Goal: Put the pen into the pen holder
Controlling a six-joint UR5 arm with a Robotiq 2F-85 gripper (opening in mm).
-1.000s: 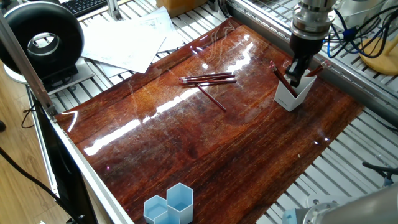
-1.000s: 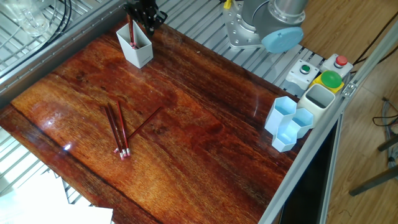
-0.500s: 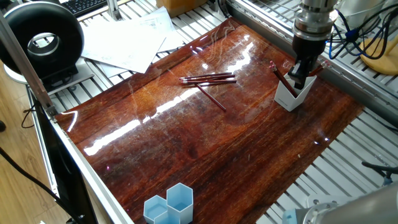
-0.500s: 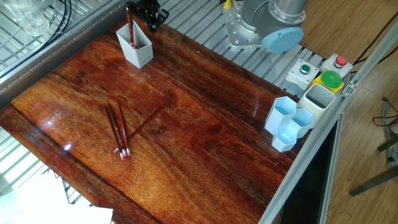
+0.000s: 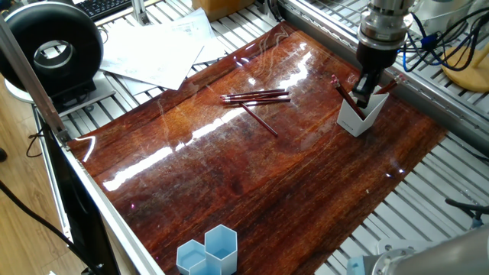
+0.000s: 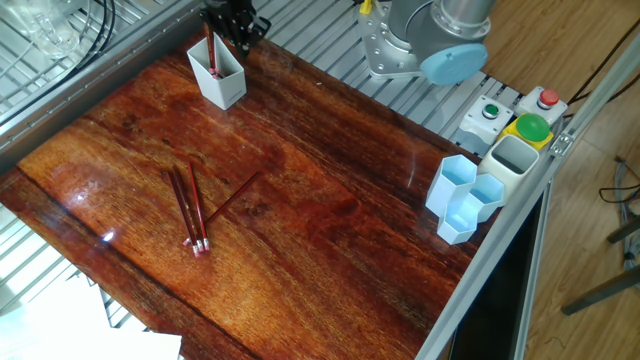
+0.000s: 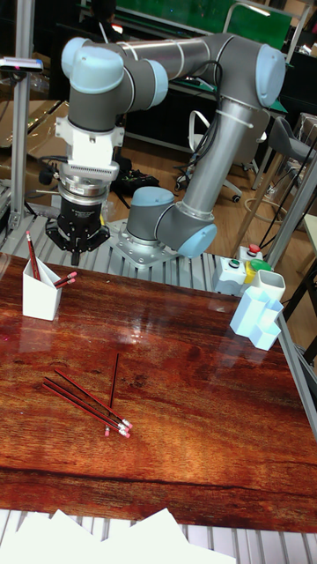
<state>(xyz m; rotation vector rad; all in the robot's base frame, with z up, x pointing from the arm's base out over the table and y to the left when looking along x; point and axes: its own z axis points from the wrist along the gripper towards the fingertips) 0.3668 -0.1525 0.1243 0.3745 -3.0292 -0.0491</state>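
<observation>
The white pen holder (image 5: 356,118) (image 6: 222,83) (image 7: 39,300) stands near the table's far edge. Three red pens are in it: one upright (image 7: 33,256), two leaning out over the rim (image 7: 64,280). My gripper (image 5: 366,89) (image 6: 237,28) (image 7: 77,249) hangs just above the holder, closed, with nothing between its fingers. Four more red pens lie on the wood: three side by side (image 5: 256,97) (image 6: 185,207) (image 7: 84,401), and one lying askew next to them (image 5: 260,120) (image 6: 232,197) (image 7: 114,379).
Light blue hexagonal cups (image 6: 462,200) (image 5: 208,252) (image 7: 255,322) stand at one table edge beside a button box (image 6: 520,125). Loose paper sheets (image 5: 157,50) and a black ring lamp (image 5: 52,50) lie beyond the opposite edge. The arm's base (image 6: 420,40) rises behind the table.
The gripper shifted very slightly above the pen holder and came back. The pens in the holder and on the table have not moved.
</observation>
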